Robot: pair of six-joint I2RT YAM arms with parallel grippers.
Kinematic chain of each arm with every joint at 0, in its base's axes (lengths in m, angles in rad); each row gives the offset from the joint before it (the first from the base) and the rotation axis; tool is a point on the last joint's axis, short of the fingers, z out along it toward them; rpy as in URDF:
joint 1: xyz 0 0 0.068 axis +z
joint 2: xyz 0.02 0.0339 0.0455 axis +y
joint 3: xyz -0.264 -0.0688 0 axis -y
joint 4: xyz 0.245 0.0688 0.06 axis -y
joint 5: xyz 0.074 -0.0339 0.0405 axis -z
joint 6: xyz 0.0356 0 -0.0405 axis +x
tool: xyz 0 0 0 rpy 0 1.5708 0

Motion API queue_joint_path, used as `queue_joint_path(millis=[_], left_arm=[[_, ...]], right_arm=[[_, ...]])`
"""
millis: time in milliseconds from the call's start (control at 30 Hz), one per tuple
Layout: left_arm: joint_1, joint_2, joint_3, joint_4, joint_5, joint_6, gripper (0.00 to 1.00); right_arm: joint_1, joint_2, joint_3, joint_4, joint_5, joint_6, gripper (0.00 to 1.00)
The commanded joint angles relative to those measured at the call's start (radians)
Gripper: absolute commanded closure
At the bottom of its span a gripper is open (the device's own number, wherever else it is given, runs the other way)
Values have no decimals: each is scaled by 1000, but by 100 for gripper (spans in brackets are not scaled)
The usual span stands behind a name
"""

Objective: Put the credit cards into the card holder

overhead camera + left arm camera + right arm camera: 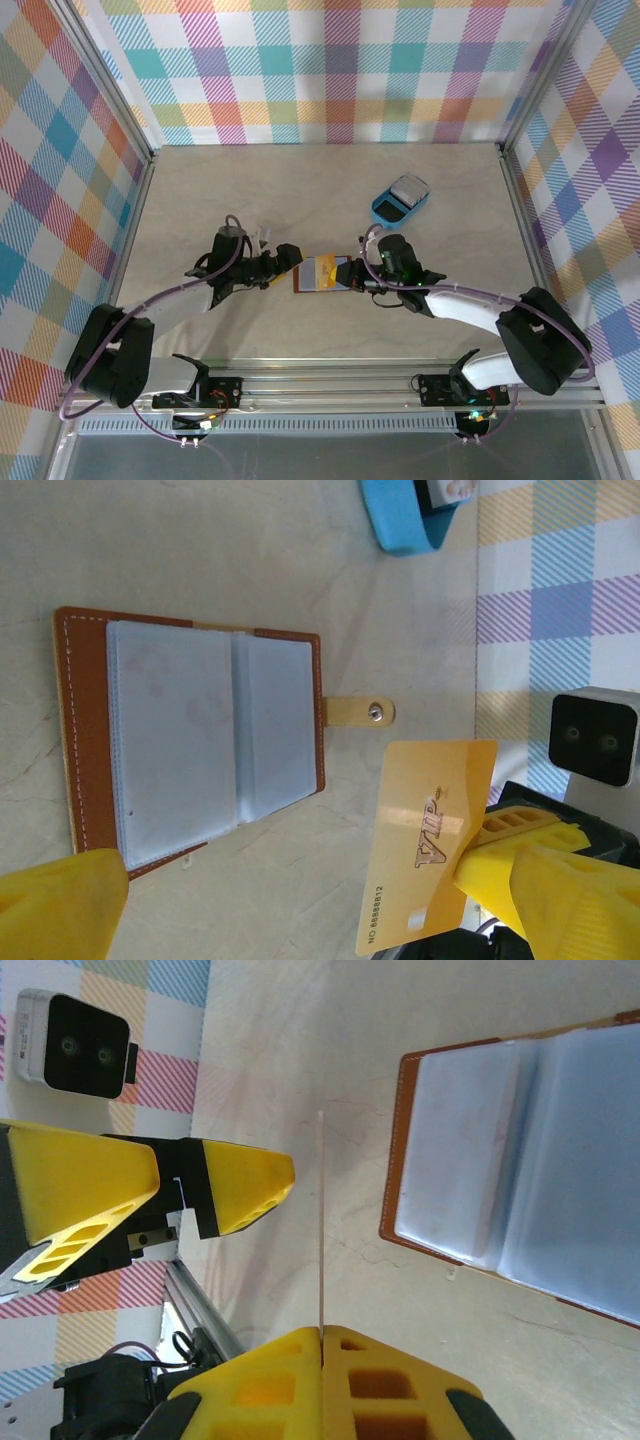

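The card holder (322, 273) lies open flat on the table between the two arms, its brown leather rim and pale blue-grey sleeves (180, 730) facing up. My right gripper (322, 1332) is shut on a gold credit card (420, 820) marked VIP. The card is held tilted above the table and appears edge-on (320, 1220) in the right wrist view, just beside the card holder (520, 1140). My left gripper (300, 880) is open wide with nothing in it. Its yellow fingers (240, 1185) stand close beside the card, apart from it.
A blue rounded tray (400, 200) with whitish items in it sits behind and to the right of the card holder, also at the top of the left wrist view (405, 520). Checked walls enclose the table on three sides. A metal rail runs along the near edge.
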Motion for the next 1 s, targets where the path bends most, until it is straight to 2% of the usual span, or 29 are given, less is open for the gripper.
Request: queue_joint_path(millis=[0,267,500,800,967], left_arm=[[-22,52,14,43,-4,21,4],[-28,117,41,50,-39,23,7],[-40,147,58,64,-51,21,12],[-60,199,64,124,-51,14,18],[-69,221,86,51,-106,54,20]], right_arm=[[6,25,34,-10,6,-3,100],[2,67,123,-172,91,-20,100],[-19,128,203,-268,101,-58,100],[-61,187,227,-287,36,-96,100],[-62,194,230,-263,18,-120,100]])
